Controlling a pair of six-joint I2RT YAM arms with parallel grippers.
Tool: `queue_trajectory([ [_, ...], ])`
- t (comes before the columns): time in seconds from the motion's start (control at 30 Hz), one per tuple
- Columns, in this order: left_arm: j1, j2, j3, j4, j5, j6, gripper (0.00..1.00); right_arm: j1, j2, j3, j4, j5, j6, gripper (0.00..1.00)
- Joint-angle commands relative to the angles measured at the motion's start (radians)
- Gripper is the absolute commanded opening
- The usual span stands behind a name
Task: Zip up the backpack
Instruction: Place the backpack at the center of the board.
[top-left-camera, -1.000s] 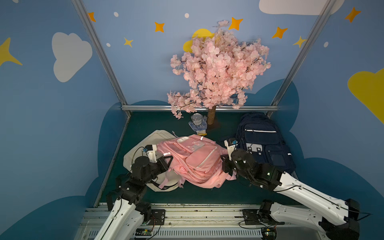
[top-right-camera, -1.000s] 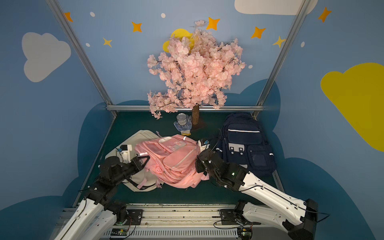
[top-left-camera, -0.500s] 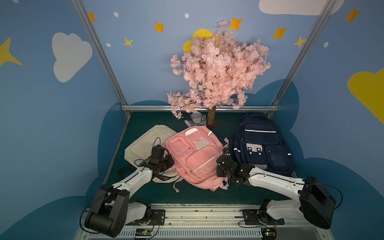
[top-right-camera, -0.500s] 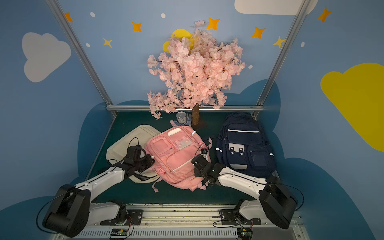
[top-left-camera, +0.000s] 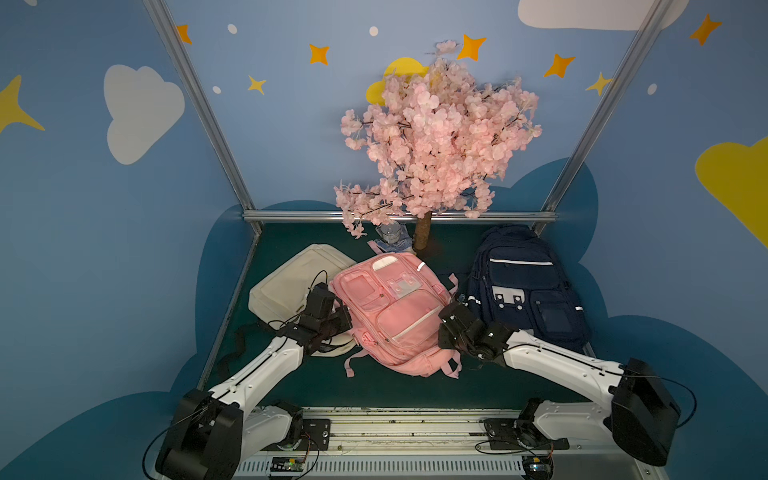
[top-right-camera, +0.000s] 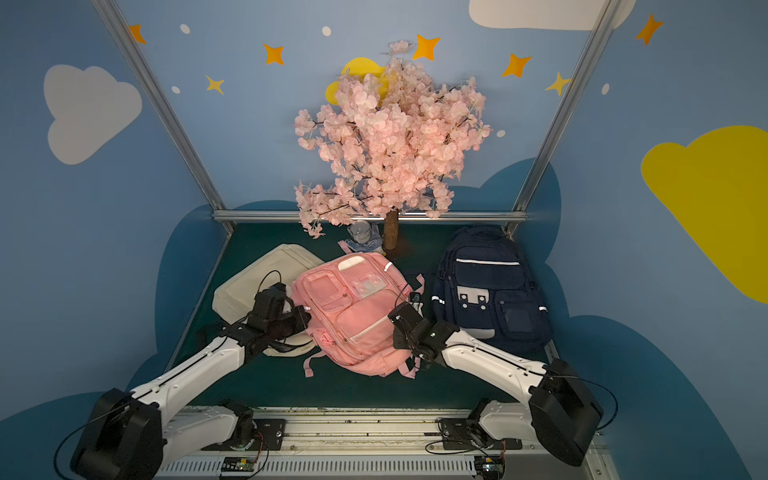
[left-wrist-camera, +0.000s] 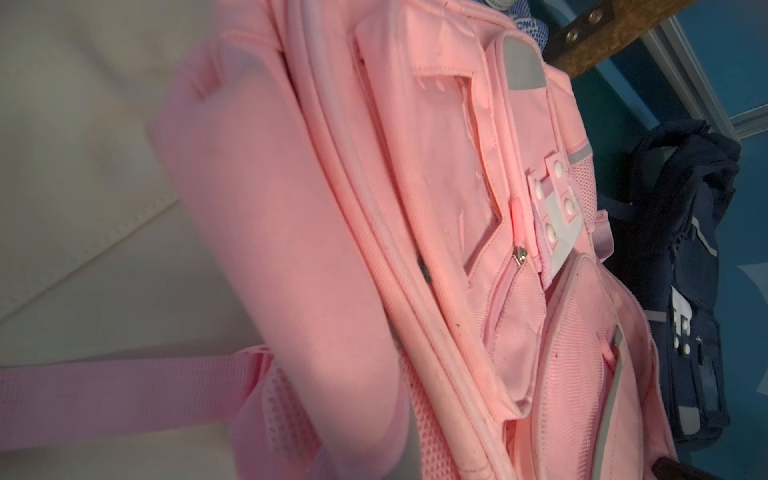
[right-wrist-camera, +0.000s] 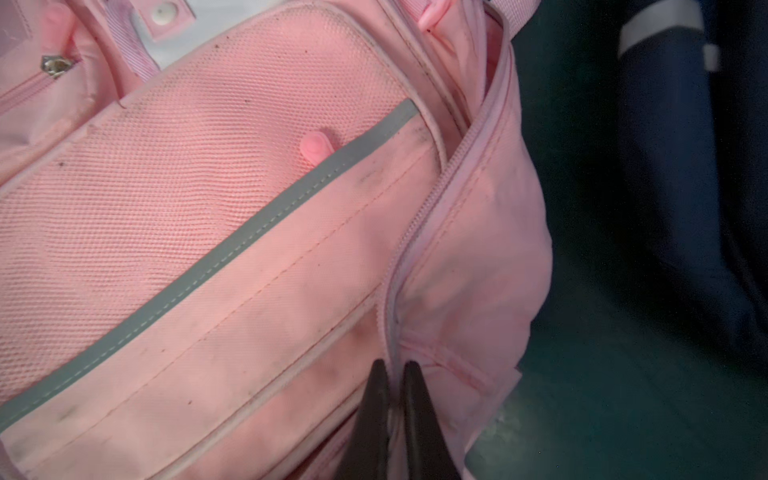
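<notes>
Pink backpack (top-left-camera: 395, 316) lies flat on the table (top-left-camera: 291, 382), between a cream bag (top-left-camera: 291, 278) and a navy pack (top-left-camera: 523, 286). Left pincer (top-left-camera: 348, 323), tips together, sits at its cream-bag edge. Right pincer (right-wrist-camera: 394, 370), tips together, sits on the partly open side zipper (right-wrist-camera: 419, 216).

Both top views are softly and evenly lit from above and sharp throughout. The walls (top-left-camera: 104, 249) read bright, while the desk (top-left-camera: 374, 390) lies dim, with a soft shadow at the foot of the tree (top-left-camera: 436, 137). Wide-angle bend makes the posts (top-left-camera: 199, 108) lean outward toward the edges. In the left wrist view the pink backpack (left-wrist-camera: 436, 187) has a warm cast; its nearest side is blurred, the zip slider (left-wrist-camera: 520, 258) farther off crisp. In the right wrist view the weave is sharp, the right end effector (right-wrist-camera: 392, 368) a dark soft silhouette, the navy backpack (right-wrist-camera: 673, 166) murky and smeared.
</notes>
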Motion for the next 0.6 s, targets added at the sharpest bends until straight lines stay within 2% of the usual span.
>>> queue_trajectory([
  [0.0,-0.039,-0.016,-0.030,-0.029,0.089,-0.039,0.13,0.007,-0.093,-0.041,-0.015,0.014,0.037,0.03],
  [0.03,-0.047,-0.017,-0.032,-0.041,0.100,-0.043,0.18,0.006,-0.115,-0.075,-0.015,0.037,0.038,0.10],
  [0.1,-0.064,-0.038,-0.030,-0.103,0.082,-0.051,0.37,-0.010,-0.165,-0.096,-0.046,0.070,0.041,0.34],
  [0.13,-0.064,-0.057,-0.022,-0.150,0.061,-0.051,0.45,-0.019,-0.184,-0.095,-0.066,0.079,0.038,0.42],
  [0.23,-0.064,-0.155,0.039,-0.350,-0.073,-0.035,0.63,-0.040,-0.238,-0.070,-0.154,0.111,0.036,0.56],
  [0.3,-0.064,-0.230,0.098,-0.456,-0.152,-0.011,0.68,-0.043,-0.273,-0.052,-0.173,0.109,0.019,0.61],
  [0.4,-0.075,-0.268,0.170,-0.471,-0.116,0.022,0.69,-0.032,-0.310,-0.052,-0.123,0.033,0.015,0.62],
  [0.5,-0.133,-0.171,0.248,-0.413,0.004,0.070,0.68,0.019,-0.298,-0.032,-0.055,-0.016,0.062,0.62],
  [0.57,-0.199,-0.058,0.301,-0.387,0.042,0.083,0.68,0.077,-0.251,-0.011,-0.008,-0.031,0.108,0.61],
])
